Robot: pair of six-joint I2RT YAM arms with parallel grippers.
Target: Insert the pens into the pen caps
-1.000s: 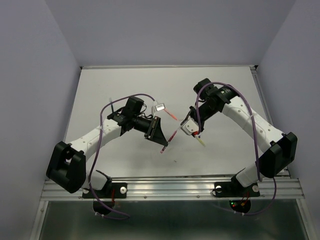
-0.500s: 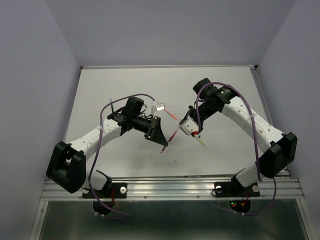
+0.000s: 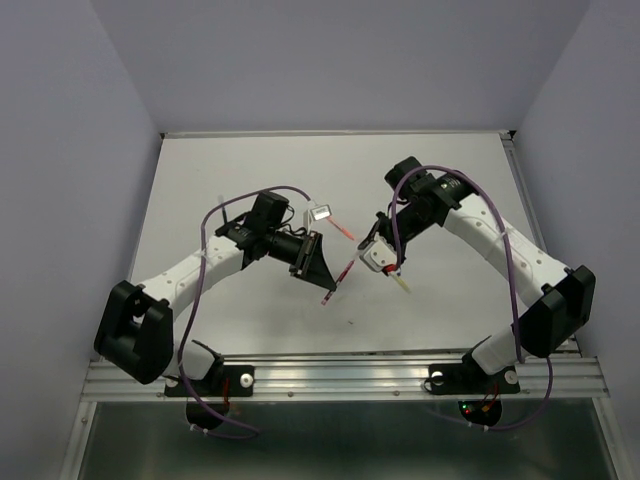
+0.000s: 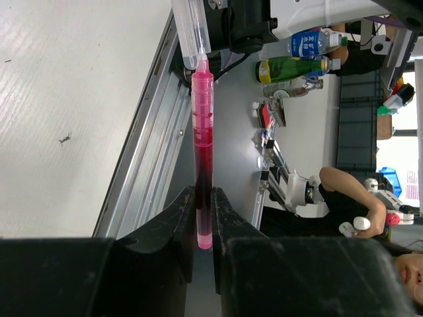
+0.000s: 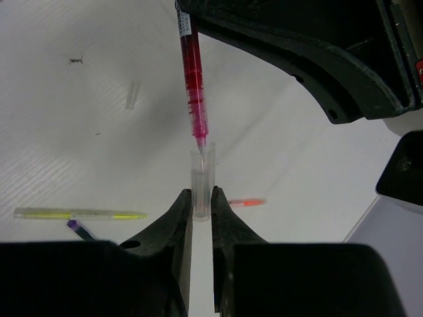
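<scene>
My left gripper (image 4: 203, 218) is shut on the back end of a red pen (image 4: 203, 132). My right gripper (image 5: 201, 198) is shut on a pale translucent pen cap (image 5: 202, 178), held mouth-up toward the pen. The red pen's tip (image 5: 198, 142) sits just inside the cap's mouth; in the left wrist view the cap (image 4: 192, 30) meets the pen's tip. In the top view the red pen (image 3: 338, 283) spans between the left gripper (image 3: 322, 290) and the right gripper (image 3: 362, 258), above the table's middle.
On the table lie a yellow pen (image 5: 79, 214), the end of a dark blue pen (image 5: 79, 228), an orange-pink pen (image 5: 248, 202) and a loose cap (image 5: 133, 95). The metal rail (image 3: 340, 372) runs along the near edge. A small dark speck (image 5: 75, 61) marks the table.
</scene>
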